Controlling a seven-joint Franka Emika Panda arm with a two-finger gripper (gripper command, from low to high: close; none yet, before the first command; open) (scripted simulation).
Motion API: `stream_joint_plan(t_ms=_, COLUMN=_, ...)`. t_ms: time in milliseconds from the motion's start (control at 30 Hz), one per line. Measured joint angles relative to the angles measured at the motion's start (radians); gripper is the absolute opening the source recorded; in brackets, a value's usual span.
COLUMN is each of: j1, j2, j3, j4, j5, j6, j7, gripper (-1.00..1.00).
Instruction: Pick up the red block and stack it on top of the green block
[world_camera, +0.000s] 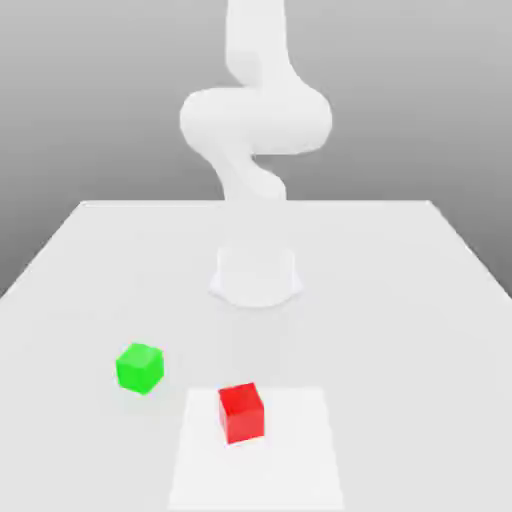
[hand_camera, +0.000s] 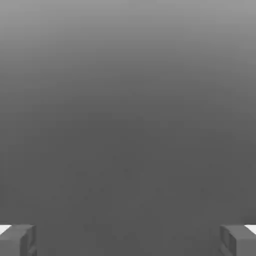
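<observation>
Two cubes, one red and one green, lie apart on one pale table. The red block rests within a single white square, near its far edge; the green block lies outside it, toward the exterior view's left. One white arm rises from one base beyond both cubes. In the hand view, the gripper has its two fingers spread wide, with nothing held between them.
</observation>
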Motion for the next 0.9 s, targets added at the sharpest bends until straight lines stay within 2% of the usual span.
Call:
stream_joint_plan(t_ms=333, j1=0.019, j2=0.374, j3=-0.049, j4=-0.237, j5=-0.033, j6=0.233, j7=-0.148, gripper=0.0)
stream_joint_plan(t_ms=600, j1=0.034, j2=0.671, j3=-0.085, j4=-0.425, j5=-0.004, j6=0.418, j7=-0.306, gripper=0.0)
stream_joint_plan(t_ms=833, j1=0.009, j2=0.926, j3=-0.044, j4=-0.419, j5=0.072, j6=0.625, j7=-0.379, gripper=0.0)
stream_joint_plan(t_ms=867, j1=0.002, j2=0.951, j3=-0.037, j4=-0.415, j5=0.078, j6=0.646, j7=-0.384, gripper=-1.0)
stream_joint_plan(t_ms=900, j1=0.002, j2=0.951, j3=-0.037, j4=-0.415, j5=0.078, j6=0.646, j7=-0.384, gripper=-1.0)
